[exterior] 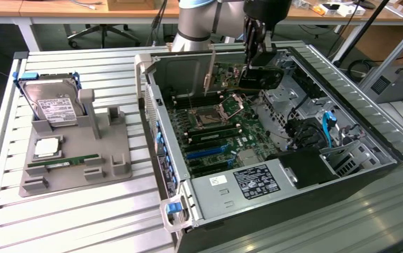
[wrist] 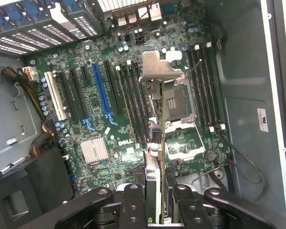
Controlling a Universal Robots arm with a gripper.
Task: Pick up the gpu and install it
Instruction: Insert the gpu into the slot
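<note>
The gripper [wrist: 155,188] grasps the gpu [wrist: 156,95] edge-down over the Dell motherboard [wrist: 86,102] inside the computer case [exterior: 187,68]; held upright, presumably to meet the expansion slots [wrist: 101,93].

Your pincer [wrist: 155,191] is black, its bars [wrist: 238,207] jointed by round grey pins [wrist: 103,192]; above it, a silver-grey arm tube [exterior: 191,26].

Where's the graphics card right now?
The graphics card hangs in the robot's hand over the open computer case, above the processor socket, to the exterior view's right of the hard drive.
</note>
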